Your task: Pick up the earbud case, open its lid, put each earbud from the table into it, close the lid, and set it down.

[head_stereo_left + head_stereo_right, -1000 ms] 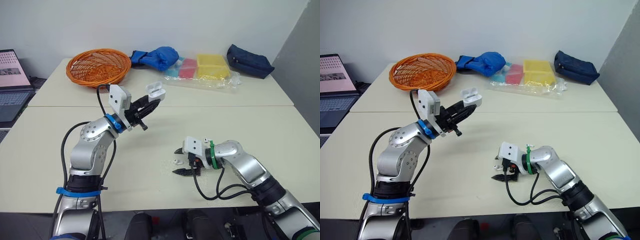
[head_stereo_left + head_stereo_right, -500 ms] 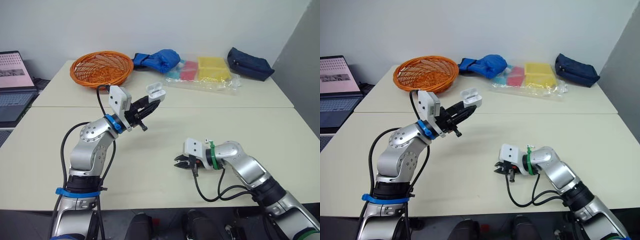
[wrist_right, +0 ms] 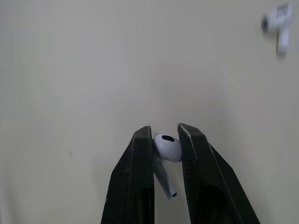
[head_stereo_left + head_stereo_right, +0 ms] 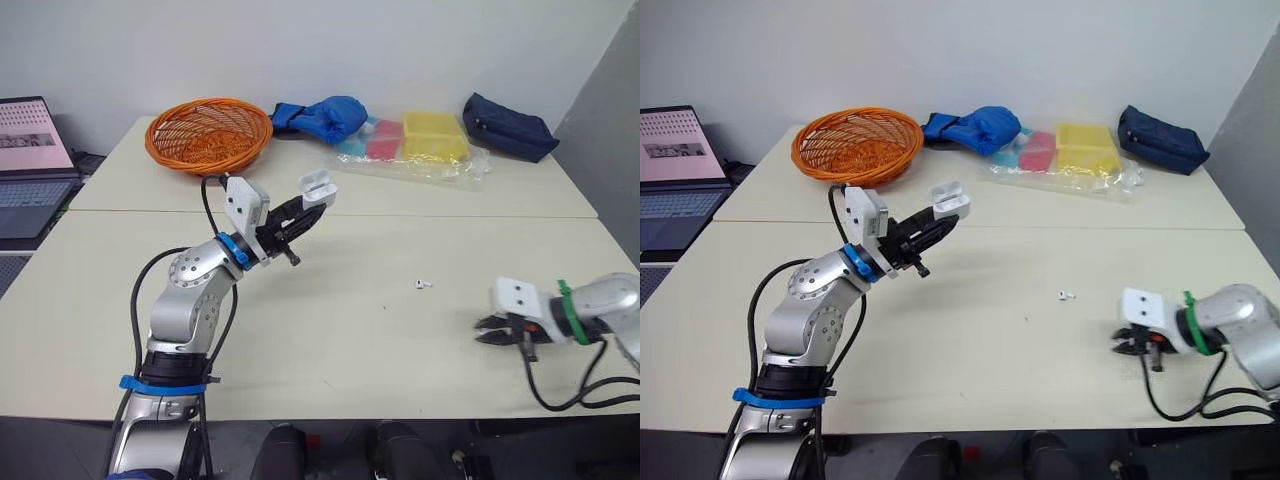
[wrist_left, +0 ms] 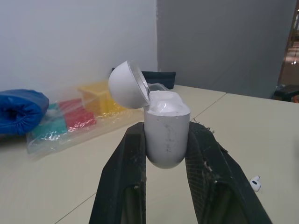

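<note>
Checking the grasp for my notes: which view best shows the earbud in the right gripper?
The right wrist view: the earbud sits pinched between the right gripper's fingers, stem hanging free. In the eye views it is too small to tell at the gripper's tip.

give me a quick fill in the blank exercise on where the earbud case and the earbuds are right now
1. The left gripper holds the earbud case with its lid ____.
2. The right gripper is ____ on the first earbud.
3. The second earbud lies on the ____.

Missing words: open; shut; table
</note>
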Motion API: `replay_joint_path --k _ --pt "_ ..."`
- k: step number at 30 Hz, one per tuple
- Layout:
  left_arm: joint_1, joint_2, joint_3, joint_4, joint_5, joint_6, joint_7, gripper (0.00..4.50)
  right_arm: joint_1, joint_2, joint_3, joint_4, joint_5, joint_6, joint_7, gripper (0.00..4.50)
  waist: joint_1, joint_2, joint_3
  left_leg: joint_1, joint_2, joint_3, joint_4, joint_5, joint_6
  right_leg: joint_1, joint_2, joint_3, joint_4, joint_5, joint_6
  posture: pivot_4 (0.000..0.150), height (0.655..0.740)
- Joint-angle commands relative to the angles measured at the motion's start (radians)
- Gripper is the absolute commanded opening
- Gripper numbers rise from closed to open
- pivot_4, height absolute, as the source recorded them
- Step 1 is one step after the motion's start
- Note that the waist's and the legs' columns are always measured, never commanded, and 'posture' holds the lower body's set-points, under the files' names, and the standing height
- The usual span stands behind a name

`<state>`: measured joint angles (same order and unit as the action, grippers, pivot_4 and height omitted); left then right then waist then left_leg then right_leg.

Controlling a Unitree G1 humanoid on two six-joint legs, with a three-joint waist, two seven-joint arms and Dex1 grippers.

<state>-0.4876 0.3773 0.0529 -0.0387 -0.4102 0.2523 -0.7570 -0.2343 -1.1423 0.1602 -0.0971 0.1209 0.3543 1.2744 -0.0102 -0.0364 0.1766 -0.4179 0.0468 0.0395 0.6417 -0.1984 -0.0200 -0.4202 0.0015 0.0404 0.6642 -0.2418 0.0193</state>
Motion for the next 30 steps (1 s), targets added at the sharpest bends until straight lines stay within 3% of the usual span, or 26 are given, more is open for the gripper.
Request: replay_joint_path --k 1,12,30 --pt "0.000 0.009 0.012 -0.043 -0.010 -0.014 -0.003 0.78 -0.010 -0.042 -0.015 0.034 -0.038 -0.046 0.026 0.42 -0.003 0.000 0.000 0.000 0.000 0.000 0.000 0.000 0.000 0.000 0.000 0.000 0.000 0.000 0.000 0.150 0.7400" --pt "0.028 0.016 0.010 -0.094 -0.012 0.010 0.015 0.78 -0.083 -0.072 0.060 0.195 -0.155 -0.087 0.092 0.42 -0.014 0.000 0.000 0.000 0.000 0.000 0.000 0.000 0.000 0.000 0.000 0.000 0.000 0.000 0.001 0.150 0.7400" --pt "0.012 0.024 0.001 -0.097 -0.013 0.036 0.010 0.78 -0.070 -0.061 0.062 0.284 -0.216 -0.153 0.086 0.42 -0.015 -0.001 -0.001 0.001 -0.002 0.000 0.003 0.000 0.000 0.003 -0.002 0.000 -0.001 0.001 0.002 0.150 0.7400"
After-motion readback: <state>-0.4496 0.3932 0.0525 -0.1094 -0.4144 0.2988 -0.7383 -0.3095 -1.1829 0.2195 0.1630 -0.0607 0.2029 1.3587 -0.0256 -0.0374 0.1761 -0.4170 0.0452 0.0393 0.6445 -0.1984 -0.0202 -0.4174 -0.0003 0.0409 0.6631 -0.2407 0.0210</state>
